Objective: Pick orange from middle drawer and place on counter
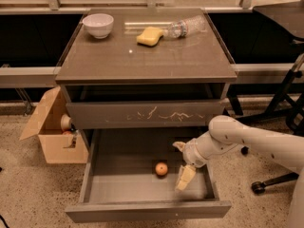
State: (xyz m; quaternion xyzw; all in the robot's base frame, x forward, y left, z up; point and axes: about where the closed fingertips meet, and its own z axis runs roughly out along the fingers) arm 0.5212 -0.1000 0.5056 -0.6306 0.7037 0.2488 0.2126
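The orange (161,168) lies on the smooth grey floor of the open middle drawer (114,186), right of its centre. My gripper (182,163) is inside the drawer, just right of the orange and a little above the floor. Its fingers (185,177) are spread open, with nothing held. The white arm (251,141) reaches in from the right. The counter (147,51) is the cabinet's glossy grey-brown top, above the drawers.
On the counter stand a white bowl (98,24), a yellow sponge (149,35) and a lying plastic bottle (187,26). The scratched drawer front (147,114) overhangs the drawer's back. A cardboard box (50,129) stands left; chair legs (280,103) stand right.
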